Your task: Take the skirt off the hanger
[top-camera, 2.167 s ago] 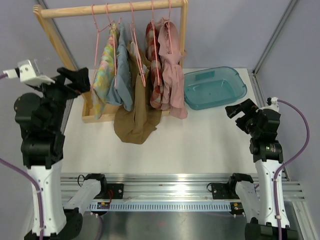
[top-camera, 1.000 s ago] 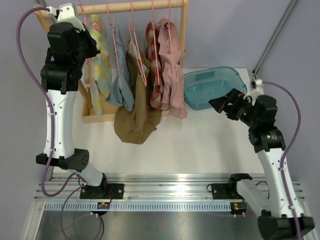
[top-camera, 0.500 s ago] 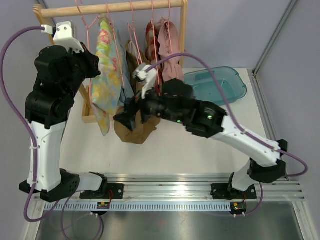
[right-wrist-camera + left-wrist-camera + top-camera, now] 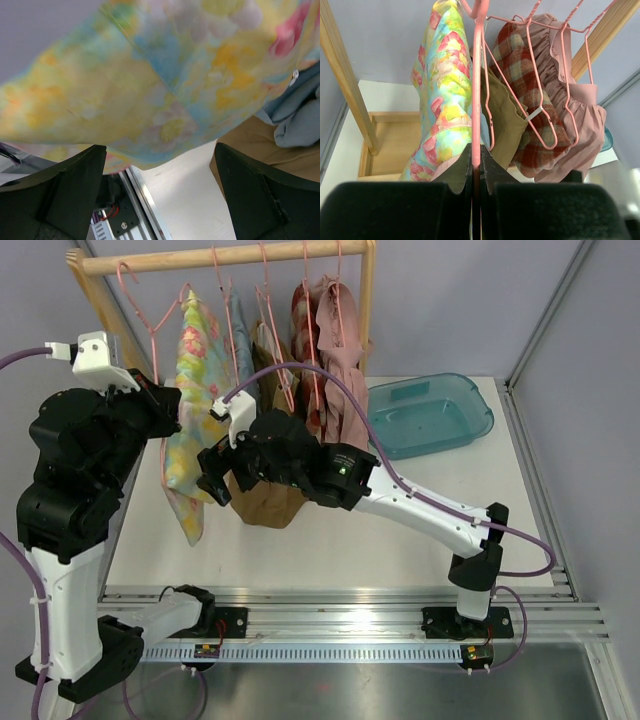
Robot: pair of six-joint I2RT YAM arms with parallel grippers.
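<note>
A: State the condition of the left gripper (image 4: 476, 165).

B: Its fingers are pressed together on the wire of the pink hanger (image 4: 477, 75). The wire runs straight up out of the jaws in the left wrist view.

A: Location of the skirt (image 4: 195, 370)?

B: The floral skirt is on that hanger, hanging down beside the left gripper (image 4: 168, 410). It sits at the left end of the row of clothes. Its lower edge hangs over the table (image 4: 400, 520) in front of the rack.

A: Is the hanger (image 4: 152, 328) off the rod (image 4: 230, 255)?

B: Cannot tell. The hook is close under the left end of the rod; contact is not visible.

A: Condition of the right gripper (image 4: 208, 478)?

B: Jaws spread wide, nothing clamped. It is positioned at the lower part of the skirt, on its right side. In the right wrist view the skirt (image 4: 165, 75) fills the upper frame and its hem lies over the gap between the fingers (image 4: 65, 190). Whether fabric touches either finger cannot be determined.

A: Adjacent items?

B: A brown garment (image 4: 265, 495), a plaid garment (image 4: 305, 340) and a pink garment (image 4: 340, 370) hang on the rack. A teal tub (image 4: 430, 415) stands on the table to the right.
</note>
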